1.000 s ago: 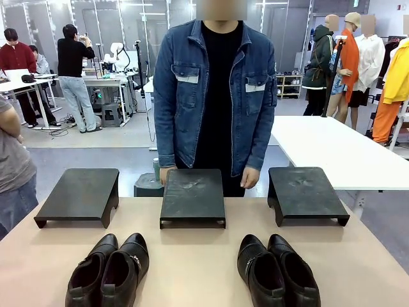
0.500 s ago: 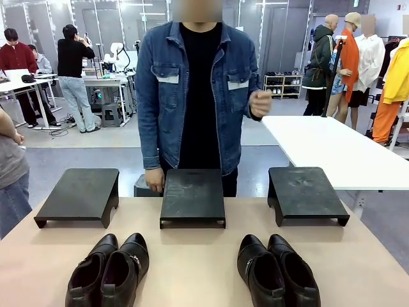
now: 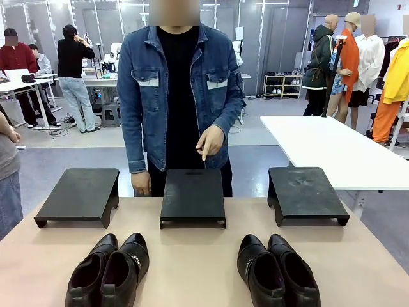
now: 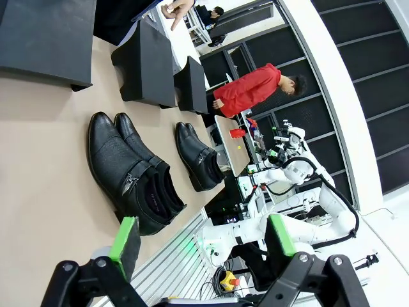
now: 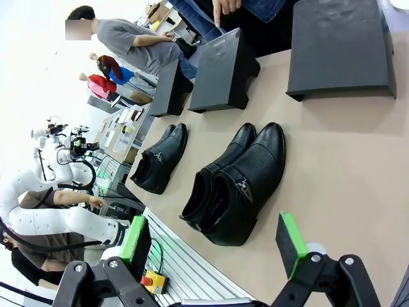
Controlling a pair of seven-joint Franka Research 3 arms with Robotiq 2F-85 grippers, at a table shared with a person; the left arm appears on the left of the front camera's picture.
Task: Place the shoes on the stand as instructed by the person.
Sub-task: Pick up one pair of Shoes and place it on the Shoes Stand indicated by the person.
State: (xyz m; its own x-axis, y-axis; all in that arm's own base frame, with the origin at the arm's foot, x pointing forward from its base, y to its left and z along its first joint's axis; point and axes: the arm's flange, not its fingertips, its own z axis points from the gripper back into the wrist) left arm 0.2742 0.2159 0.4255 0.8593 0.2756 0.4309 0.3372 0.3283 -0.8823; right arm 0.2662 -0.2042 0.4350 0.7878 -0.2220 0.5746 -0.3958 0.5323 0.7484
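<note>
Person [image 3: 179, 96]: blue denim jacket, pale chest-pocket flaps, long sleeves, open front, black shirt beneath

Left gripper [image 4: 203, 238]: black linked fingers, green pads [image 4: 126, 238], round silver screws at joints

Right gripper [image 5: 214, 242]: same black links, green pads, silver screws

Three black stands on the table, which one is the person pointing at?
The middle stand: the person's hand hangs just over its far edge, index finger aimed down at it. No finger points at the left stand or the right stand.
</note>
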